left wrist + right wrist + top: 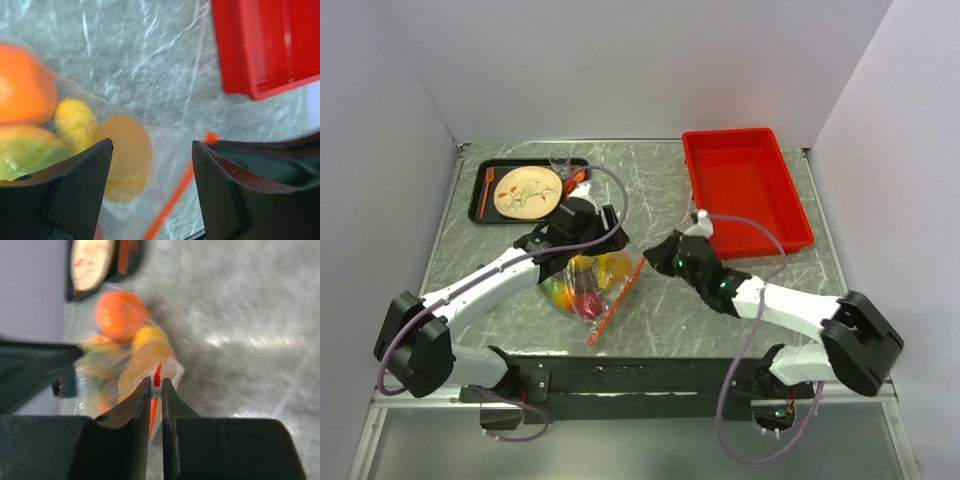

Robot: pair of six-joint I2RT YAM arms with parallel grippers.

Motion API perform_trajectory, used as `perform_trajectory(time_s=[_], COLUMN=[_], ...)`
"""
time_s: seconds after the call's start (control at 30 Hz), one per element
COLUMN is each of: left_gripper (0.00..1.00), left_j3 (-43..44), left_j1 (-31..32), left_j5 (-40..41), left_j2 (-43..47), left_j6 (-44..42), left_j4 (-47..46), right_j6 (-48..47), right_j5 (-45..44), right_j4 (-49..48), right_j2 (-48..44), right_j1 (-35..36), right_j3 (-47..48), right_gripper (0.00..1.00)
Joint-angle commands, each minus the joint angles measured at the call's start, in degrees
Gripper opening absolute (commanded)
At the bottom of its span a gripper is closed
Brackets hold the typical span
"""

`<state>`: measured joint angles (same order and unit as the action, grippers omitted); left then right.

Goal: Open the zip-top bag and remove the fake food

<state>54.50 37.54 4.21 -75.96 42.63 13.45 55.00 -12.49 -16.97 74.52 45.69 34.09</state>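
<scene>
Zip-top bag [610,288]: between the two arms, one end of its strip lifted off the table, fake food [588,303] all inside it. I can't tell whether the seal has parted anywhere.

Right gripper [156,390]: clenched tight on the zipper strip [615,305], at its end nearer the red bin [798,205].

Left gripper [151,150]: spread wide, holding nothing, hanging over the fruit-filled side of the bag.

Risk, dragging: with only one pinch on it, a pull would likely slide the whole bag instead of opening it.

Risk, slipping: the strip is thin and slick – it could pop out of that narrow pinch.

Risk, bad bite: if the left closes on a round fruit rather than film, the fruit may squirt aside.
</scene>
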Motion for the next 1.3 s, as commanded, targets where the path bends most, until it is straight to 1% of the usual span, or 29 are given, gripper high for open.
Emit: perform_trajectory(time_s=[0.0,0.03,0.07,0.13,0.17,0.2,0.27,0.3,0.37,0.4,0.43,0.47,0.5,0.53,0.57,0.6,0.63,0.67,0.73,0.77,0.83,0.87,0.93,0.97,1.0,1.07,1.2,1.27], left_gripper=[0.70,0.70,0.70,0.70,0.70,0.70,0.70,0.70,0.66,0.65,0.66,0.65,0.65,0.66,0.67,0.66,0.66,0.67,0.66,0.67,0.68,0.69,0.69,0.69,0.70,0.69,0.69,0.69], left_j3=[3.16,3.77,4.03,4.39,4.47,4.39,4.74,4.65,4.13,3.17,2.37,1.84,1.14,0.70,0.43,0.00,-0.10,-0.27,0.08,-0.09,-0.45,-0.27,0.25,0.34,0.60,0.78,0.52,-0.09], left_j1=[-1.76,-2.12,-3.08,-4.57,-7.10,-8.43,-11.33,-12.13,-15.02,-16.17,-17.40,-20.02,-21.44,-22.85,-25.38,-26.37,-26.99,-27.34,-27.26,-27.17,-26.91,-26.03,-24.63,-22.79,-21.99,-19.45,-17.15,-15.93], left_j5=[-3.77,-3.77,-3.77,-5.61,-6.92,-11.89,-13.52,-16.13,-19.22,-21.85,-29.01,-32.56,-37.64,-47.00,-52.49,-56.98,-61.03,-66.90,-71.33,-73.88,-75.92,-76.80,-78.47,-78.82,-78.74,-78.91,-79.44,-79.62], left_j2=[2.92,4.06,4.77,7.30,8.02,8.63,10.39,11.62,12.85,13.82,14.26,14.53,13.92,13.13,12.16,9.46,8.13,6.89,4.34,3.90,3.19,3.02,3.10,3.28,3.71,3.98,3.89,3.98], left_j6=[-2.54,-3.77,-4.65,-6.24,-6.25,-6.51,-7.65,-8.43,-10.46,-11.42,-12.74,-13.10,-13.36,-12.23,-10.66,-6.03,-3.81,-2.13,0.16,0.78,0.96,0.70,-2.98,-4.91,-9.19,-12.65,-16.69,-16.62], left_j4=[-9.05,-9.75,-11.68,-14.58,-17.12,-19.32,-21.53,-22.50,-24.43,-27.22,-29.34,-31.28,-35.30,-38.30,-41.55,-50.54,-54.63,-58.59,-65.18,-67.05,-69.25,-68.92,-66.38,-62.19,-59.80,-54.44,-50.73,-51.50], right_j6=[-18.60,-20.44,-24.12,-26.78,-29.40,-30.38,-32.66,-33.46,-35.39,-36.01,-36.45,-37.24,-37.60,-37.95,-38.47,-38.65,-38.92,-39.09,-39.44,-39.71,-39.97,-40.06,-40.32,-40.33,-40.33,-40.41,-40.76,-40.59], right_j5=[0.18,0.97,2.02,4.49,5.89,6.68,8.09,8.79,11.08,11.61,12.05,12.31,12.32,14.14,16.08,17.14,18.19,18.81,20.40,21.10,23.38,24.26,25.94,25.94,25.94,26.12,25.94,25.94], right_j4=[12.97,14.76,18.17,21.79,24.68,26.19,30.22,31.29,34.53,35.85,37.26,39.88,40.87,41.84,43.50,44.21,45.09,46.49,48.34,49.83,51.07,51.86,52.65,53.18,53.62,54.32,54.94,55.12], right_j2=[-7.19,-8.07,-8.34,-8.25,-8.08,-7.73,-6.85,-6.50,-5.79,-5.62,-5.01,-4.74,-4.56,-4.47,-4.39,-4.12,-4.12,-4.03,-3.42,-3.33,-2.98,-2.80,-2.10,-1.84,-1.14,-0.61,0.53,1.06], right_j1=[-0.52,-0.60,-0.60,-0.78,-0.78,-0.69,-0.78,-0.78,-0.78,-0.78,-0.69,-0.78,-0.78,-0.69,-0.69,-0.60,-0.60,-0.60,-0.60,-0.60,-0.34,-0.25,0.53,0.89,0.98,1.15,1.50,1.68], right_j3=[12.91,14.85,18.87,24.85,26.63,28.30,33.05,34.37,37.88,39.20,41.83,43.07,44.13,46.05,46.94,47.65,49.13,49.84,52.03,52.57,54.15,54.50,55.99,56.44,56.88,57.93,58.81,59.34], right_gripper=[0.00,0.00,0.00,0.00,0.00,0.00,0.00,0.00,0.00,0.00,0.00,0.00,0.00,0.00,0.00,0.00,0.00,0.00,0.00,0.00,0.00,0.00,0.00,0.00,0.00,0.00,0.00,0.00])
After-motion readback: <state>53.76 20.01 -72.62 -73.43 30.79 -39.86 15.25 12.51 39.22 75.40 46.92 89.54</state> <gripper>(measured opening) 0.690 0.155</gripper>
